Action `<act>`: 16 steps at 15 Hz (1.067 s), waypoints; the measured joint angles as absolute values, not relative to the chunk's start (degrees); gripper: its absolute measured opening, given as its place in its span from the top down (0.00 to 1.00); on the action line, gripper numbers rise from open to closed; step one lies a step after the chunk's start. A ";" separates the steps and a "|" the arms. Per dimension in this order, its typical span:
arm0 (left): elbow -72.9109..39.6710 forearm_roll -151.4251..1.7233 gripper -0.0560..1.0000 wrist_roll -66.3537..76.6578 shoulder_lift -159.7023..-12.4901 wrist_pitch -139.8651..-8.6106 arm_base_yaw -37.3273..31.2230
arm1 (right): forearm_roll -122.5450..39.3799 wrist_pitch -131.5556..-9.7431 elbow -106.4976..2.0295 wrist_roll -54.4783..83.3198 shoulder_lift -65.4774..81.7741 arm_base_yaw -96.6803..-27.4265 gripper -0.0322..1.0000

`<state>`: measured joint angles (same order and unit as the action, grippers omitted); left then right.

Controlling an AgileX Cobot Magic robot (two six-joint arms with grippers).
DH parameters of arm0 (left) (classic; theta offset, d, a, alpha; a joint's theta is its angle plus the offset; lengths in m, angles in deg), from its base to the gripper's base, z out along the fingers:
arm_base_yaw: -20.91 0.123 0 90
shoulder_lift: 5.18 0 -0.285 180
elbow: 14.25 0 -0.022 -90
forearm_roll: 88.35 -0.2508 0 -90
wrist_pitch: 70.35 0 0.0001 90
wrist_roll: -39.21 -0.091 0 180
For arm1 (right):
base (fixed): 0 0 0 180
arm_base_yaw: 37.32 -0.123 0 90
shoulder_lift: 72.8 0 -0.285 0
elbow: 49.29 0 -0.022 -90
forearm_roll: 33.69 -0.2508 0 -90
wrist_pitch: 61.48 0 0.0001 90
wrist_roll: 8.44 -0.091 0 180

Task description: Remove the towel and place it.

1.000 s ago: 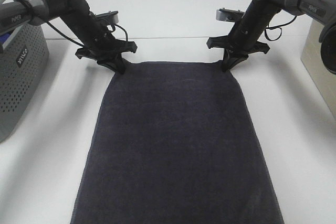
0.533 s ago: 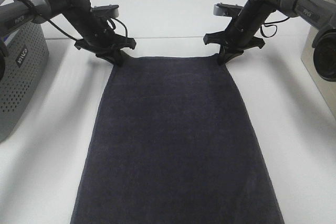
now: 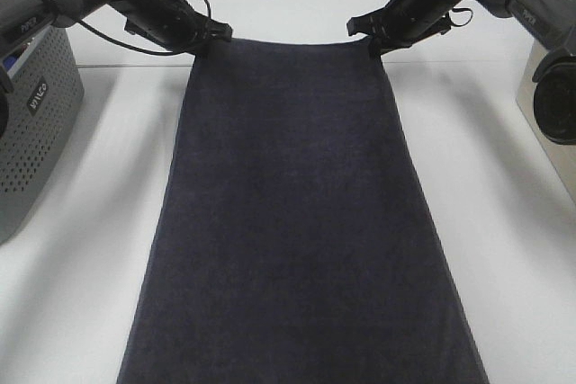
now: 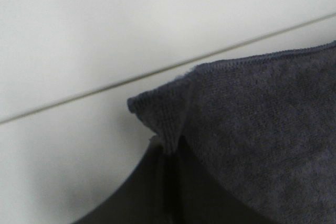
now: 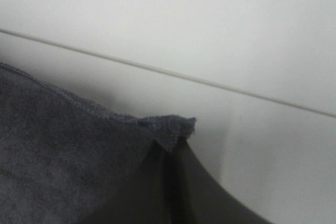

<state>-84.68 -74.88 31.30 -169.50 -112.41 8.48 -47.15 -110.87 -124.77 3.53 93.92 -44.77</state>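
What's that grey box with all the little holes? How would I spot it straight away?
Start at the big dark towel spread down the middle of the white table. Look to the table's far left edge: the perforated basket stands there, apart from the towel. It alone has a grey wall dotted with rows of small holes.

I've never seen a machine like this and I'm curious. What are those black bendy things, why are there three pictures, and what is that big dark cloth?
Those black things are two robot arms. Each ends in a pincer for pinching. One picture is taken from high above. The other two come from small cameras on the arms' wrists, very close up. The big dark cloth is a towel on a white table. The left pincer pinches one far corner, and the right pincer pinches the other. Both are shut on the towel. A grey basket with holes stands at the left.
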 joint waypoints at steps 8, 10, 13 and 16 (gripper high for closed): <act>-84.74 -75.00 0.94 28.73 -172.59 -101.64 8.48 | -47.38 -100.50 -124.77 5.37 96.79 -44.77 0.96; -84.74 -75.00 0.94 28.67 -174.03 -98.77 8.48 | -47.67 -97.92 -124.77 5.42 98.16 -44.77 0.96; -84.74 -74.94 0.94 27.52 -176.15 -94.07 8.48 | -48.36 -93.34 -124.77 5.83 100.05 -44.77 0.96; -84.74 -74.94 0.94 27.18 -177.46 -91.32 8.48 | -48.58 -92.14 -124.77 6.51 101.25 -44.77 0.96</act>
